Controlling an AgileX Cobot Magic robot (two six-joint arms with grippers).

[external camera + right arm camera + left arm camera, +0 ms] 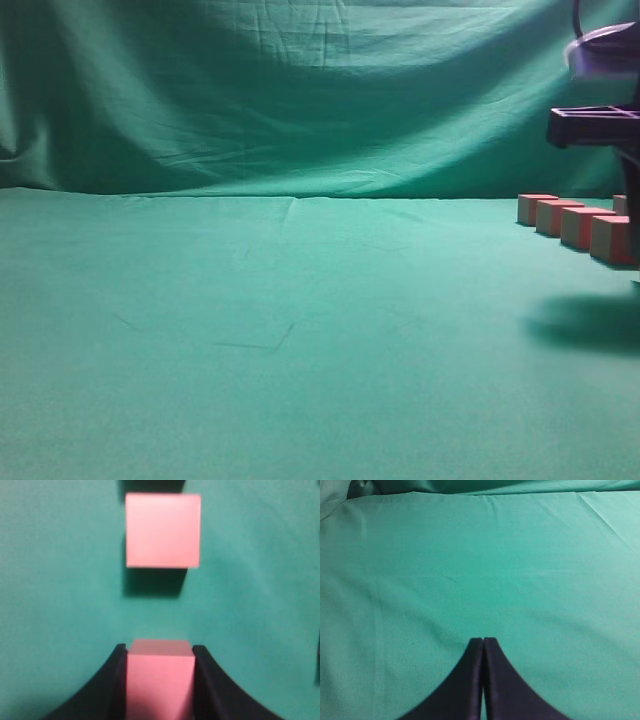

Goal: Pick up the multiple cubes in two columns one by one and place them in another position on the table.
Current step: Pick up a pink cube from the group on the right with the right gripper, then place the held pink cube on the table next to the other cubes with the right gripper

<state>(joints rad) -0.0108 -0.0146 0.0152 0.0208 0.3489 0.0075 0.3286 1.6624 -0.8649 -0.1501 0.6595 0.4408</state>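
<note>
At the bottom centre of the right wrist view, the right gripper point(160, 680) clamps a pink cube point(160, 682) between its dark fingers, sharp-edged and matte, with a second cube point(163, 530) lying apart above it on the table point(60, 605). Along the right edge of the exterior view a row of cubes point(578, 226) with reddish tops stands on the wrinkled green cloth before the draped backdrop point(300, 90). Low in the left wrist view, the left gripper point(483, 645) is closed on nothing above bare cloth.

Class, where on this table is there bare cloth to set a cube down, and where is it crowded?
Free: the green table left of the cube row, up to the backdrop. Crowded: the far right edge, around the row and right end effector.
</note>
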